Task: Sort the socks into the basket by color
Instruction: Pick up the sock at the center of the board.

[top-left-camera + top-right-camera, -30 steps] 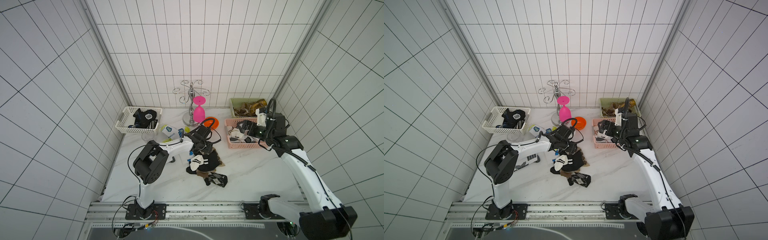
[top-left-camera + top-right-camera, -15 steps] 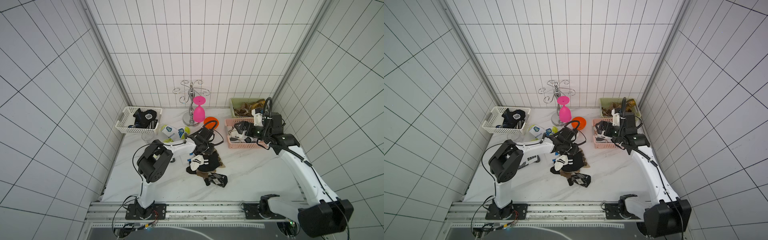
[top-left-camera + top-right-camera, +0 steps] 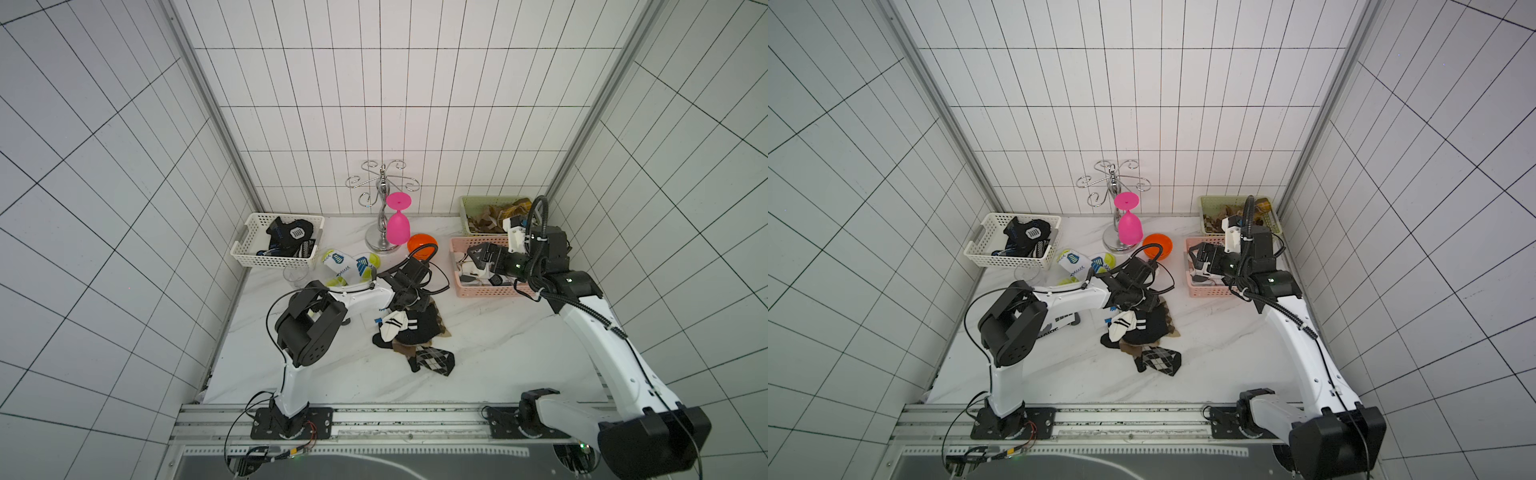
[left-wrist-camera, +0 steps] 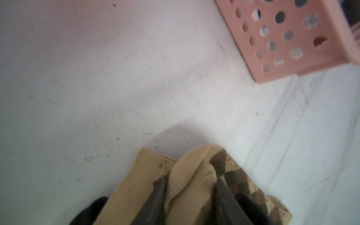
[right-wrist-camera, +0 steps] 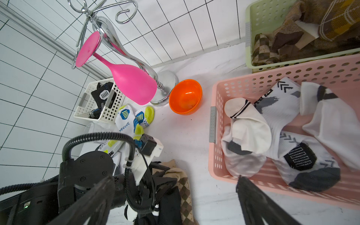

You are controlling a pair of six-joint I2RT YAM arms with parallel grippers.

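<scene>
A pile of socks lies mid-table: a black sock, a white black-striped sock, a black argyle sock and a tan argyle sock. My left gripper is shut on a fold of the tan sock at the pile's far edge. My right gripper stands open and empty over the near-left corner of the pink basket, which holds white socks. The white basket holds black socks. The green basket holds brown socks. White yellow-blue socks lie beside the white basket.
A pink wine glass hangs upside down on a chrome rack at the back. An orange bowl sits between the rack and the pink basket. A clear glass stands by the white basket. Tiled walls close in three sides.
My left jaws have closed onto the tan sock at the pile's far edge. The right arm has shifted a little over the pink basket, its jaws still wide.
</scene>
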